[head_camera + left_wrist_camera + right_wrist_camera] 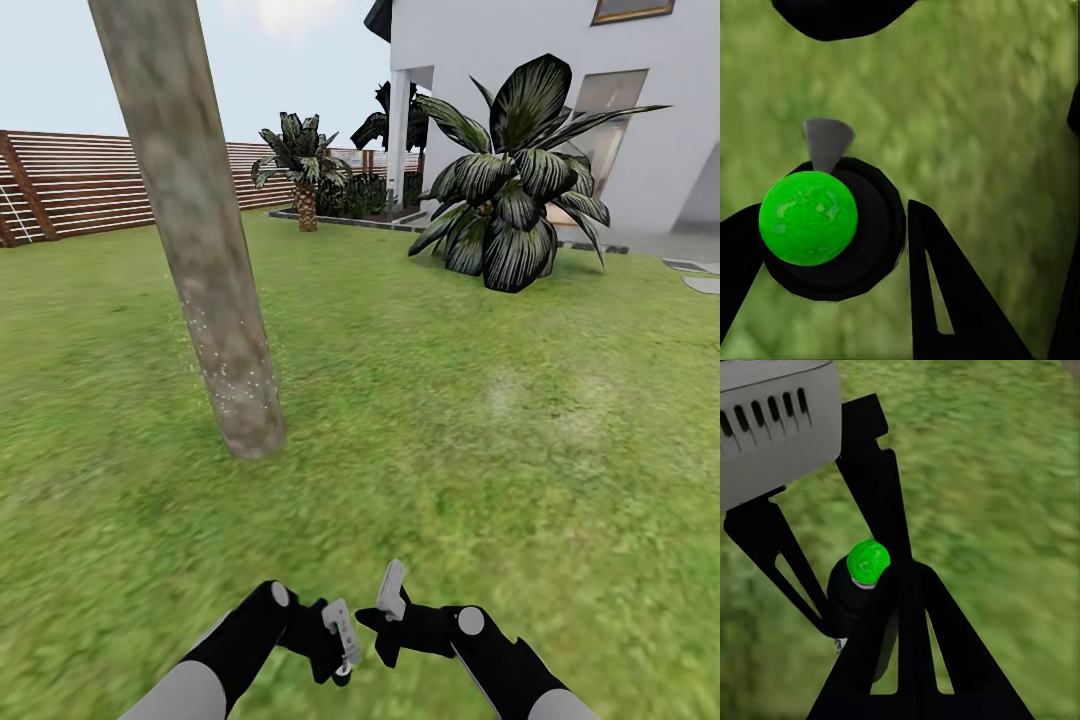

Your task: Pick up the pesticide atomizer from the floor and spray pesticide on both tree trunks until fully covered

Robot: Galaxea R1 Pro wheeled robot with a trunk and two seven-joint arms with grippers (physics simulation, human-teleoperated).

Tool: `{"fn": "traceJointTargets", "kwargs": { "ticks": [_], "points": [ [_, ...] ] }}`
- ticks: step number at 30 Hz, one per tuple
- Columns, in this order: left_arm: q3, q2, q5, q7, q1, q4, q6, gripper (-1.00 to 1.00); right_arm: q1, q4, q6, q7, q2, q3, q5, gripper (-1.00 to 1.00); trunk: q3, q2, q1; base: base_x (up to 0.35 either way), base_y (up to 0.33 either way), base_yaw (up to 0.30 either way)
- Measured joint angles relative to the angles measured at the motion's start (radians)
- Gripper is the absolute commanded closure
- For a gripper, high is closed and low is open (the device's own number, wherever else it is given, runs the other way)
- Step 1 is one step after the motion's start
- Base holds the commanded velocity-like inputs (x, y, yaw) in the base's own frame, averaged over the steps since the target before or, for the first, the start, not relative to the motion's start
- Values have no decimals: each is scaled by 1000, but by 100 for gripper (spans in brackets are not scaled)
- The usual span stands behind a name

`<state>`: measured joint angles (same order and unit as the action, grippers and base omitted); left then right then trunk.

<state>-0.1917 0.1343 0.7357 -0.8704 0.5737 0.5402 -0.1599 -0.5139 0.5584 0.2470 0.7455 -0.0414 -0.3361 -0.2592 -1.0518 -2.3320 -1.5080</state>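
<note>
A green lawn (450,420) fills the garden, blurred in the near ground. A thick, mottled grey-brown tree trunk (200,250) rises tilted from the grass at near left, its lower part flecked with pale specks. At far right a broad, dark-leaved plant (515,190) sits on the turf before the white house (560,60). A smaller palm-like plant (303,165) stands at far centre, beside a low dark-edged bed. A brown slatted fence (90,185) bounds the grass at far left.
</note>
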Motion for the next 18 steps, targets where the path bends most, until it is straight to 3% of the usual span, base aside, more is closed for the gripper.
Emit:
{"fn": "traceJointTargets", "kwargs": {
  "ticks": [6,8,10,18],
  "points": [
    [0,10,-4,0,1,1,-1,100,0,0,0,0,0,0,0,100,0,0,0,0,0,0],
    [-1,9,-47,-1,1,1,1,100,0,0,0,0,0,0,0,100,0,0,0,0,0,0],
    [-1,9,-66,-1,2,1,1,100,0,0,0,0,0,0,0,100,0,0,0,0,0,0],
    [-2,7,-73,-20,2,2,2,100,0,0,0,0,0,0,0,100,0,0,0,0,0,0]
  ]
}}
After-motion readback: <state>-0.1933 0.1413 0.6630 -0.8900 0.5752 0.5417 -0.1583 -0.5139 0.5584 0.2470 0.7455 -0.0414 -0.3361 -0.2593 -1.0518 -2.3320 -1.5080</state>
